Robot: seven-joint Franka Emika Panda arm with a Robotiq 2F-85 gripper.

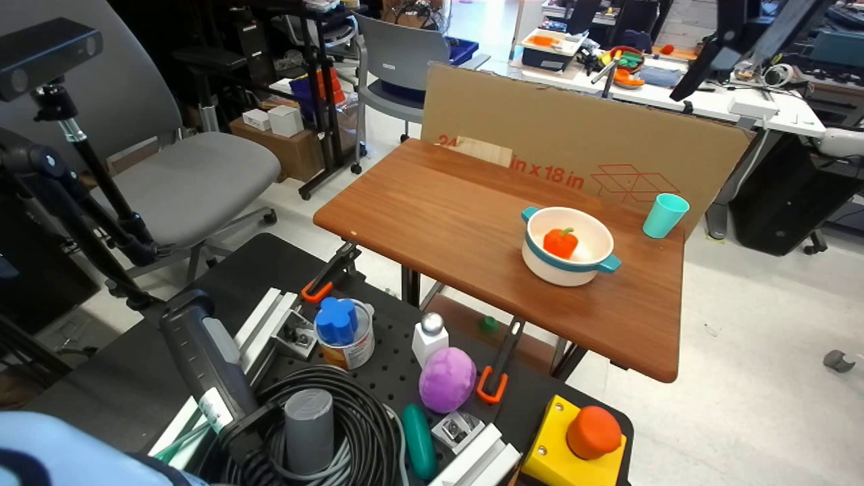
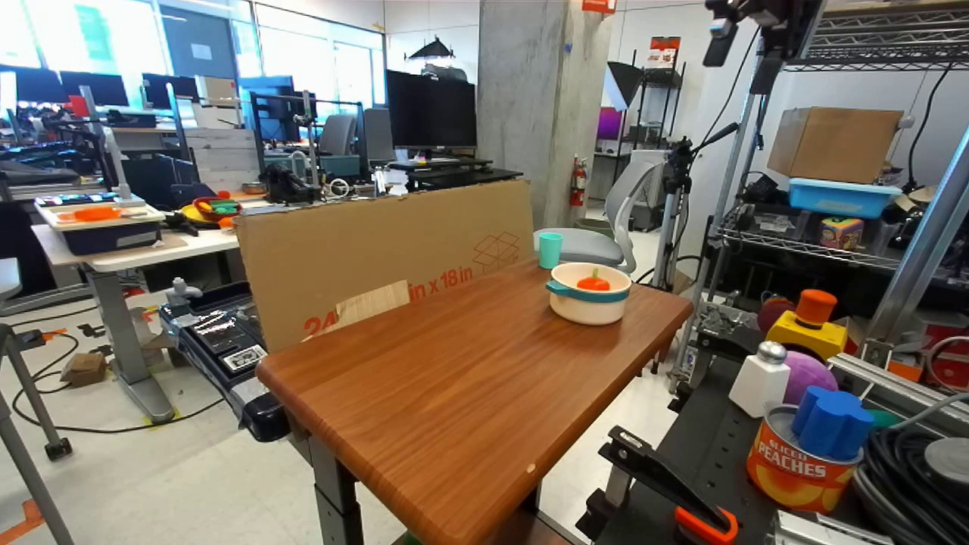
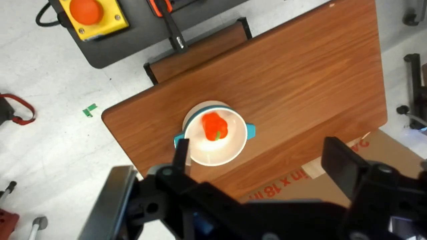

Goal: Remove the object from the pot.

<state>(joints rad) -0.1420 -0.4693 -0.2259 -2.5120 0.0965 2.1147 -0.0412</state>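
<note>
Pincer (image 3: 257,145) spread wide, holding nothing, well above the bench (image 3: 300,75)

Orange-red pepper (image 3: 214,125) sits inside the white, teal-handled pot (image 3: 232,143) (off-centre in the wrist view), and in both exterior views a teal cup (image 1: 666,216) stands upright near the pot, by the end of a cardboard panel (image 1: 560,125) running along the bench

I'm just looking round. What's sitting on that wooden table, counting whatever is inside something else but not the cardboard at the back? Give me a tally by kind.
Pot, white and teal: 1
Pepper, orange-red, inside the pot: 1
Cup, teal: 1
Total: 3
</note>
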